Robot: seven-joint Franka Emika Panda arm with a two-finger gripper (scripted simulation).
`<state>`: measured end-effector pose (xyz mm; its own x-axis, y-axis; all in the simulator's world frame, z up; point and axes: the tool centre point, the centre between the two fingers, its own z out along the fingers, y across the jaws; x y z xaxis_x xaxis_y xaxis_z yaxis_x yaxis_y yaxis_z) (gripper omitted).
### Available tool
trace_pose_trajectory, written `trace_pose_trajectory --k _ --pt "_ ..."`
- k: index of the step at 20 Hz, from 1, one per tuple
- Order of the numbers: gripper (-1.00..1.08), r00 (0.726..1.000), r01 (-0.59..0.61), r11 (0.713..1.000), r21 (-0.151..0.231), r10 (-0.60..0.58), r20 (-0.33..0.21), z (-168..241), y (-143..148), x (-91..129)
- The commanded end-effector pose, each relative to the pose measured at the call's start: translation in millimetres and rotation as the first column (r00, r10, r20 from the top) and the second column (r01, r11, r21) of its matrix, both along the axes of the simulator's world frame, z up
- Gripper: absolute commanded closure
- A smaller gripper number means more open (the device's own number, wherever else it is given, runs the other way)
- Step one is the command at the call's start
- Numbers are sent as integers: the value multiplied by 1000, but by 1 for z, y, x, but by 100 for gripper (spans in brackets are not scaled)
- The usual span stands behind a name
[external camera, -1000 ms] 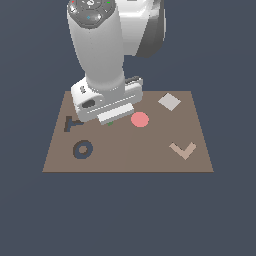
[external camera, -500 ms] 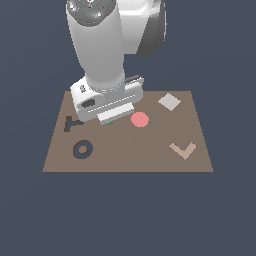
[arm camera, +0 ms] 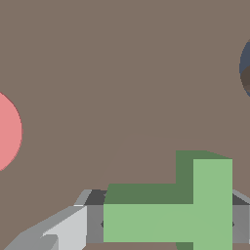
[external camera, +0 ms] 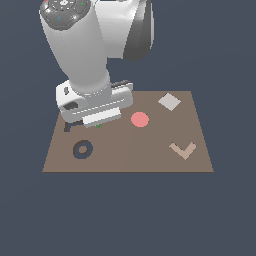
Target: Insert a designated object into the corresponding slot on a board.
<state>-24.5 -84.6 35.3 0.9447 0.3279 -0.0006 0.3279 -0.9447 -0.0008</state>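
Note:
My gripper [arm camera: 166, 223] is shut on the green T-shaped block [arm camera: 188, 207]; its grey fingers [arm camera: 93, 222] press on the ends of the T. In the exterior view the gripper [external camera: 98, 123] hangs low over the left part of the brown board [external camera: 130, 155], and only a sliver of the green block [external camera: 98, 125] shows under the hand. The dark T-shaped slot [external camera: 67, 125] is mostly hidden behind the hand, just to the exterior view's left of the gripper. I cannot tell whether the block touches the board.
A dark ring-shaped cutout [external camera: 82, 149] lies in front of the slot, and its edge shows in the wrist view [arm camera: 245, 73]. A red disc [external camera: 139, 119] lies mid-board and also shows in the wrist view [arm camera: 7, 132]. A grey diamond [external camera: 169, 101] and a tan V-shaped piece [external camera: 182, 149] lie to the exterior view's right.
The arm has moved a little to the exterior view's left and lower with the green block, closer to the T slot, covering more of it.

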Motion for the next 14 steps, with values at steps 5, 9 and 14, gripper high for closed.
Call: trace_pose_trajectory --k 5,9,14 --pt "108 988 157 988 -1 -157 0 4 -58 13" --pt "108 974 225 974 -1 -225 0 5 -84 16" --pt "108 966 260 966 -1 -260 0 6 -97 16"
